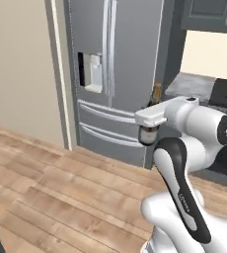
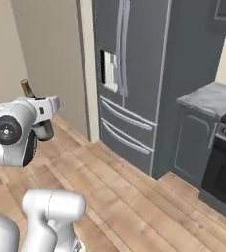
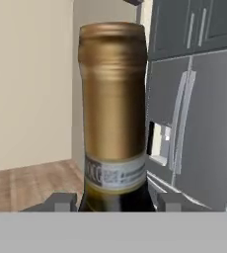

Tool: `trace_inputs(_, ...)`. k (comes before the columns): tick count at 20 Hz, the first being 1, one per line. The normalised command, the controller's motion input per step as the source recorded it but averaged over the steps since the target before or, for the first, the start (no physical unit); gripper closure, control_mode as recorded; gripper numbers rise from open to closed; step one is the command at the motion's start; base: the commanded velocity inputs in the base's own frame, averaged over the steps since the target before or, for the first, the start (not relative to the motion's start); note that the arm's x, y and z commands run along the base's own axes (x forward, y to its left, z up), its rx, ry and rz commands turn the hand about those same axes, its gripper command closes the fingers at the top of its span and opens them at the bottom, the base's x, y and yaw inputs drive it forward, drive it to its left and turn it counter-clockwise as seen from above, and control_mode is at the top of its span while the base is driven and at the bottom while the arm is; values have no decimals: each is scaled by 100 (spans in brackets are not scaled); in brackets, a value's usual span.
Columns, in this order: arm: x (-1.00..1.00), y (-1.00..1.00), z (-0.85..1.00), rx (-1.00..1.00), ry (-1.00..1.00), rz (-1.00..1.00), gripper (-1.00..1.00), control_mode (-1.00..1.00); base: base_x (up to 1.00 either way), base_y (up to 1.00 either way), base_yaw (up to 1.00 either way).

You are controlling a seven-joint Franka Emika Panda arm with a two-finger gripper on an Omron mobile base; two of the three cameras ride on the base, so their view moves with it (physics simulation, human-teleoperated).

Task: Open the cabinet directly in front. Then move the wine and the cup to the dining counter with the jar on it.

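Wine (image 3: 113, 108) upright, near lens | gripper (image 3: 113, 202) clamped on its body | arm folded, hand level

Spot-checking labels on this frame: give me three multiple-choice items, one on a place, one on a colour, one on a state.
1. Where is the slim dark glass wine bottle?
A. Between the claw's fingers
B. On the wooden floor
C. Inside the fridge

2. What colour is the foil on the bottle's neck?
A. Red
B. Gold
C. Green

3. What state are the doors of the tall grey French-door fridge in?
A. Both open
B. One ajar
C. Closed

Answers: 1 A, the hand view shows a finger on each side of the bottle. 2 B, the neck wrap is gold. 3 C, the doors sit flush in both base views.
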Motion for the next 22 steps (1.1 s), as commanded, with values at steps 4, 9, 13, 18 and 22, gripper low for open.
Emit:
trace_inputs(4, 0, 0, 0, 0, 0, 0, 100, 100, -18, 0, 95)
trace_inputs(9, 0, 0, 0, 0, 0, 0, 100, 100, -8, 1, 43)
trace_inputs(13, 0, 0, 0, 0, 0, 0, 100, 100, 11, 79, 28)
trace_inputs(18, 0, 0, 0, 0, 0, 0, 100, 100, 5, 100, 29)
trace_inputs(22, 0, 0, 0, 0, 0, 0, 100, 100, -10, 100, 30)
